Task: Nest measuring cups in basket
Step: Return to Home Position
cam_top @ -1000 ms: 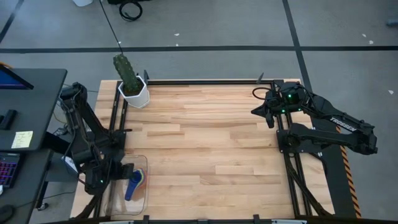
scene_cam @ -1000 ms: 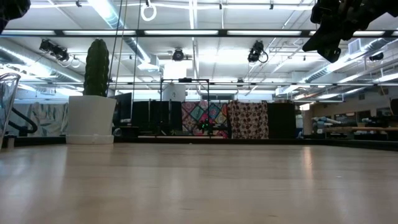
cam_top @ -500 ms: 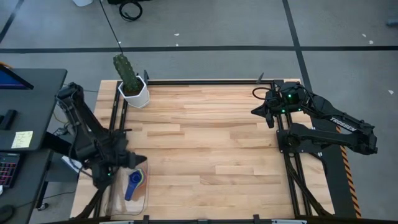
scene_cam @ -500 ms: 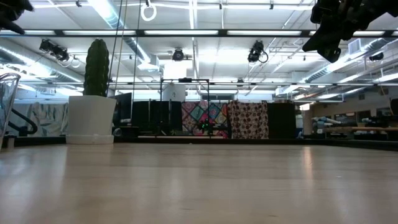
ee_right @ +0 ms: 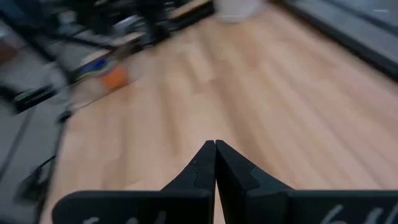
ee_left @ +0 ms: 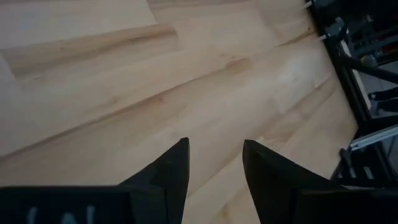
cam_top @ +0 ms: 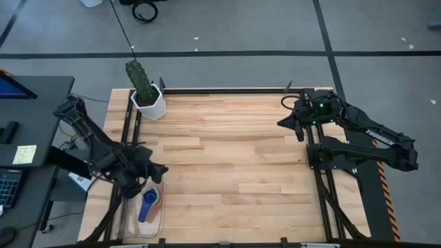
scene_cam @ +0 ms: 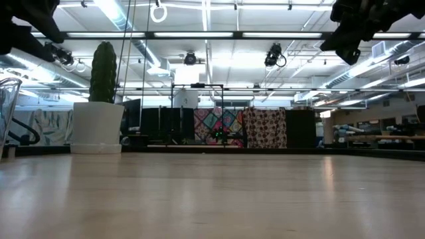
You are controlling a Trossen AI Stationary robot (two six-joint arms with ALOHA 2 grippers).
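Observation:
The clear basket (cam_top: 131, 222) stands at the table's near left corner; its see-through wall (scene_cam: 8, 109) also shows in the low view. Inside it lie nested measuring cups: a dark blue one (cam_top: 146, 206) with green and orange rims (cam_top: 158, 195) beside it. In the right wrist view the cups (ee_right: 107, 76) are a blur of orange and blue. My left gripper (cam_top: 160, 171) (ee_left: 214, 148) hovers open just beyond the basket's far right corner, with bare wood between its fingers. My right gripper (cam_top: 286, 124) (ee_right: 215, 144) hangs shut and empty at the far right.
A white pot with a green cactus-like object (cam_top: 147, 96) (scene_cam: 97, 123) stands at the far left corner. Black frame rails (cam_top: 324, 193) run along the table's sides. A desk with a laptop (cam_top: 14, 89) is off to the left. The wide middle of the wooden top (cam_top: 227, 158) is bare.
My left gripper has swung away from above the basket toward the table's right and far side, rolling as it went. The cups have stayed where they were in the basket.

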